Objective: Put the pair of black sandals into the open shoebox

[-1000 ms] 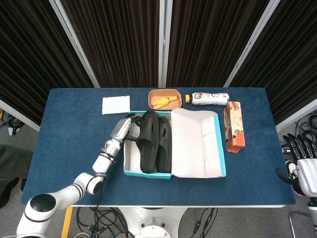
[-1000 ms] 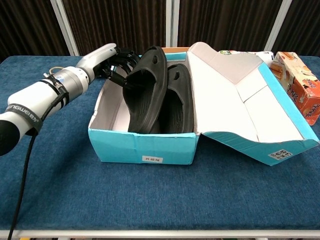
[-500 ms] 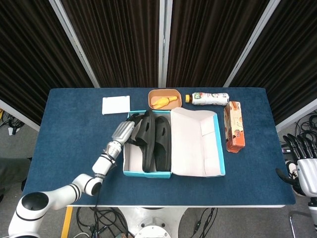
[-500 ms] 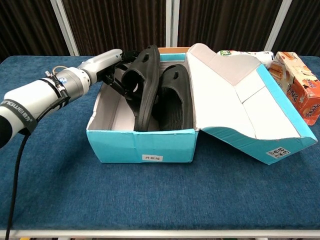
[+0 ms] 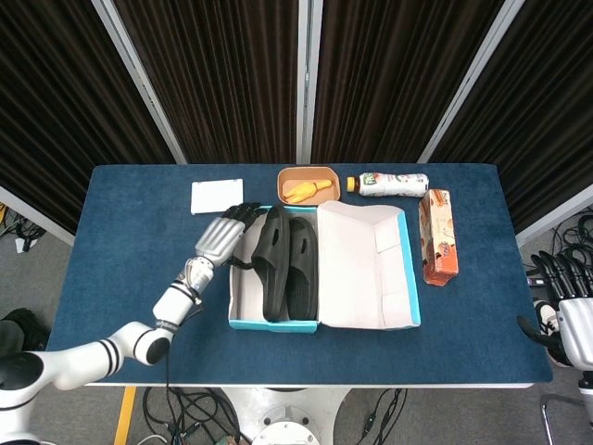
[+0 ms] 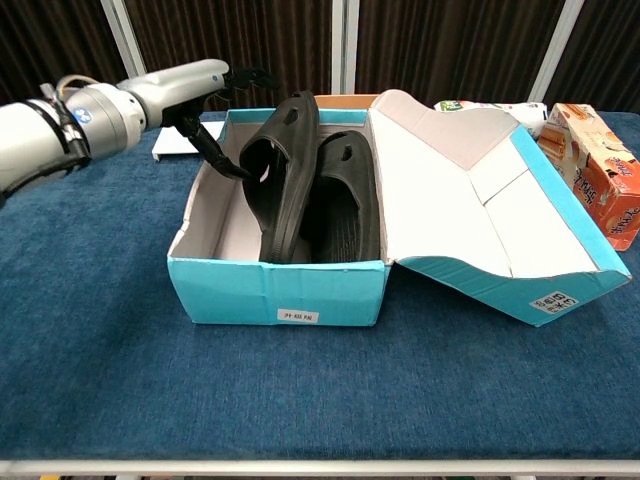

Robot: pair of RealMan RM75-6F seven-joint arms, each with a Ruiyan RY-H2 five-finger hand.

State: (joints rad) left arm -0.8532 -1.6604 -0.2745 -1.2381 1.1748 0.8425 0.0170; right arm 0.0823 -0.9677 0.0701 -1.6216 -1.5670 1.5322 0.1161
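The turquoise shoebox [image 5: 274, 324] [image 6: 280, 295] stands open mid-table with its lid [image 5: 366, 269] [image 6: 470, 190] folded out to the right. Both black sandals are inside. One sandal [image 5: 271, 264] [image 6: 285, 170] stands on its edge and leans on the other sandal [image 5: 303, 269] [image 6: 350, 195], which lies flat. My left hand [image 5: 222, 238] [image 6: 195, 85] hovers over the box's far left corner with fingers spread, its thumb reaching down close to the tilted sandal. My right hand [image 5: 567, 311] hangs off the table's right edge, holding nothing.
Behind the box lie a white card [image 5: 217, 197], a brown bowl [image 5: 306, 185] with orange food, and a bottle [image 5: 389, 184] [image 6: 490, 107] on its side. An orange carton [image 5: 438, 236] [image 6: 600, 170] lies right of the lid.
My left hand has let go of the tilted sandal and risen up and back to the box's far left corner. The sandal now rests on its edge inside; the box shifted slightly left.
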